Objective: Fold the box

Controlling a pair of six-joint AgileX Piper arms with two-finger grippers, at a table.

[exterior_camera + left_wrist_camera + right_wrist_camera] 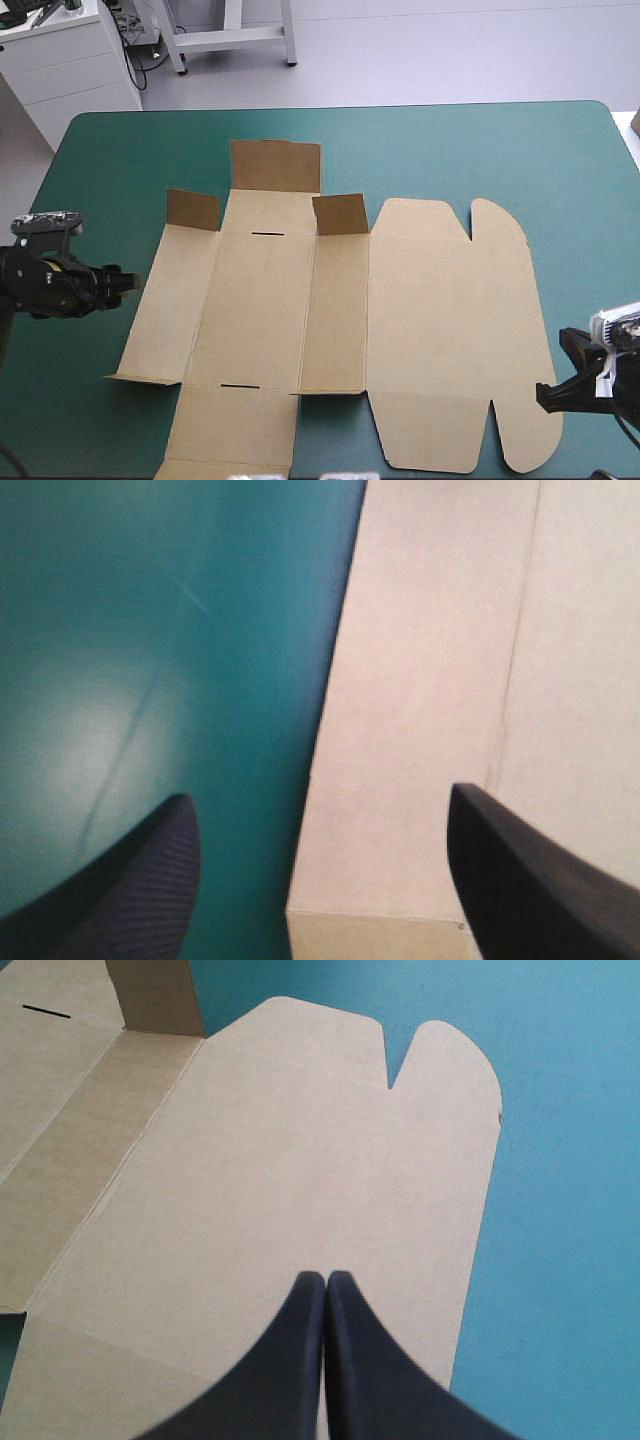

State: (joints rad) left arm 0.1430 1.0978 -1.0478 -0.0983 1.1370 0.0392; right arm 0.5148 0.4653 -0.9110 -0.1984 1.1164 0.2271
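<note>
The brown box (pixel 330 310) lies as a cut sheet in the middle of the teal-green table, mostly flat. Its far flap (pixel 275 165) and two small tabs (pixel 192 208) (pixel 340 213) stand raised. My left gripper (pixel 128 283) hovers just off the sheet's left edge. In the left wrist view this gripper (pixel 318 796) is open, and the box's left panel (pixel 430 680) runs between and ahead of its fingers. My right gripper (pixel 548 392) sits at the near right corner of the sheet. It is shut (pixel 325 1276), pointing over the wide lid panel (pixel 280 1160) without gripping it.
Bare teal-green cover (pixel 100 160) borders the box on the left, far side and right (pixel 590 230). The sheet's near flaps reach the table's near edge (pixel 230 465). A white drawer cabinet (pixel 70 60) stands beyond the far left corner.
</note>
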